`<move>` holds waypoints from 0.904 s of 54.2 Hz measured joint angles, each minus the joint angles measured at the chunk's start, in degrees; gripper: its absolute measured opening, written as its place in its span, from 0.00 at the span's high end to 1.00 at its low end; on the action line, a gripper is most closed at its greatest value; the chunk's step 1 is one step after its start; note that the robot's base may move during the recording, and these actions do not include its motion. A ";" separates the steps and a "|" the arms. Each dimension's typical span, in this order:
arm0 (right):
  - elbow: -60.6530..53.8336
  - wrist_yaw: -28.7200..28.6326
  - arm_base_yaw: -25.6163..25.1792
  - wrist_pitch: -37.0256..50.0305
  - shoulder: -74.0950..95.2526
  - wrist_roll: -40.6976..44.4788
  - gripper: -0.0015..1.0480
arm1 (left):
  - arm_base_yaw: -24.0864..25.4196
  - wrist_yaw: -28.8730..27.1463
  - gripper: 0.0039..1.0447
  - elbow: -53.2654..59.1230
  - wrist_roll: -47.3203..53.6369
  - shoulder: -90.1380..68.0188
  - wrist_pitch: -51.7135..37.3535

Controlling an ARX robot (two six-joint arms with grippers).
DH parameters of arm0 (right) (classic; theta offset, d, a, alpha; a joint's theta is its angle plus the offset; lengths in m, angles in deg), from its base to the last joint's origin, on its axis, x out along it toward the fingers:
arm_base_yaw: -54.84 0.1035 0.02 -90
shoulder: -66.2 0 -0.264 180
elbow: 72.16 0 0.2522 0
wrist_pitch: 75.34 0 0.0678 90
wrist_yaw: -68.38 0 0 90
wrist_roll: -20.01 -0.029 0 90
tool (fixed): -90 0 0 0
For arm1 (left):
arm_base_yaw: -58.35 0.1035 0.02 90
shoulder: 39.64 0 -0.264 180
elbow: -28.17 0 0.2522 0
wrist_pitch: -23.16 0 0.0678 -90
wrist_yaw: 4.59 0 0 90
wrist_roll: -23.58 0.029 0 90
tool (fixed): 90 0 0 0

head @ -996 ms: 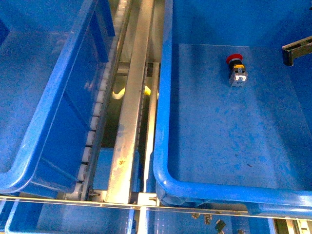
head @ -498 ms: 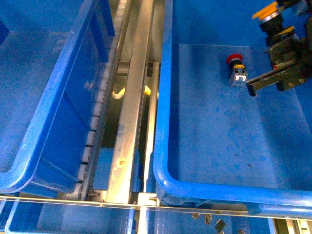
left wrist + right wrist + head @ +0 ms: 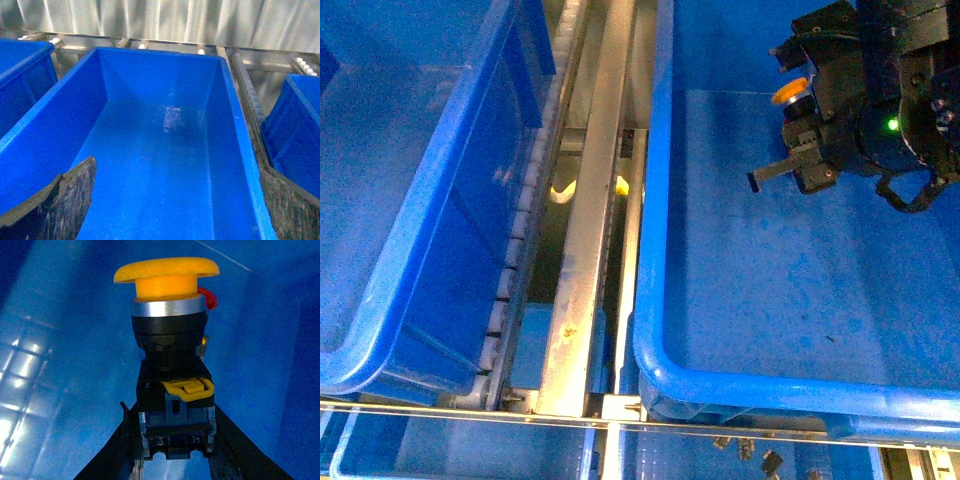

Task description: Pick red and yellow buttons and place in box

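Note:
My right gripper hangs over the far part of the box, shut on the yellow button. In the right wrist view the yellow button stands upright between the fingers, which clamp its grey contact block, cap away from the wrist. A sliver of the red button shows just behind the yellow cap, low in the box; in the front view the arm hides it. My left gripper is open above an empty blue bin, with nothing between its fingers.
A second large blue bin stands to the left of the box, tilted. A metal rail and roller track runs between the two. Shallow blue trays with small loose parts lie along the near edge.
My right gripper has come in from the far right with the yellow button, moving left and lower over the box. It now covers the red button seen lying on the floor earlier.

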 joint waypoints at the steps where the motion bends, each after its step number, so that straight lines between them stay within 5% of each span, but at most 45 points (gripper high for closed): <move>1: 0.46 -0.02 0.00 -0.46 0.20 -0.28 0.75 | 0.00 0.00 0.07 0.00 0.00 0.00 0.00; 9: 2.19 -0.02 0.09 -3.21 1.14 -2.51 0.74 | 0.00 0.00 0.07 0.00 0.00 0.00 0.00; 20: 2.60 -2.49 0.09 -6.38 1.22 -5.42 0.46 | 0.00 0.00 0.07 0.00 0.00 0.00 0.00; 36: -3.74 -2.58 -0.90 -0.11 -4.55 -7.67 0.05 | 0.00 0.00 0.07 0.00 0.00 0.00 0.00; 49: -20.17 -5.33 -5.68 3.56 -27.36 -9.92 0.06 | 0.00 0.00 0.07 0.00 0.00 0.00 0.00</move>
